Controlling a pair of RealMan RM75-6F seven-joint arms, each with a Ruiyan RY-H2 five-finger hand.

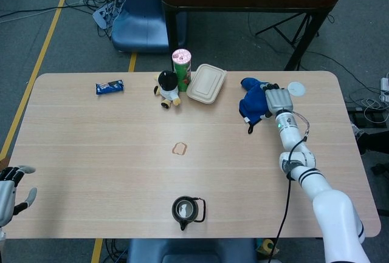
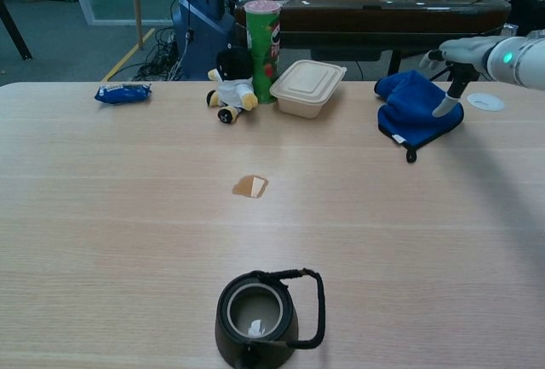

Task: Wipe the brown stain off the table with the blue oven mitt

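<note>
A: Where's the blue oven mitt (image 1: 254, 102)?

B: Far-right part of the table (image 1: 91, 147), near the far edge, just right of the beige lunch box (image 1: 206, 83). Lies flat. Long axis runs roughly far-to-near w/ a slight slant: thumb lobe toward the far edge, black hanging loop (image 2: 410, 154) at the near end, pointing toward the near edge.

A: Right hand (image 1: 275, 99)?

B: Over the mitt's right edge, palm down, fingers spread, thumb hanging toward the fabric. Nothing gripped yet, as far as I can see. Chest view shows the thumb tip at or just above the cloth; can't tell if touching.

A: Left hand (image 1: 8, 189)?

B: Near-left corner, partly out of frame, fingers apart, holding nothing.

A: What could go wrong?

B: Few things, IMO. Hand sits on the mitt's edge, not the middle, so a close there may catch only a fold & the mitt could slip out on the lift, or just get pushed toward the lunch box. White disc (image 1: 295, 88) lies near the hand on the far-right corner; a wide sweep could knock it. Then the carry: brown stain (image 1: 179, 148) is mid-table, well apart from the mitt. Plush toy (image 1: 168, 88) & chip can (image 1: 182, 68) stand near the far edge, black kettle (image 1: 186, 209) near the near edge; a low, loose drag could clip them or trail the loop.
</note>
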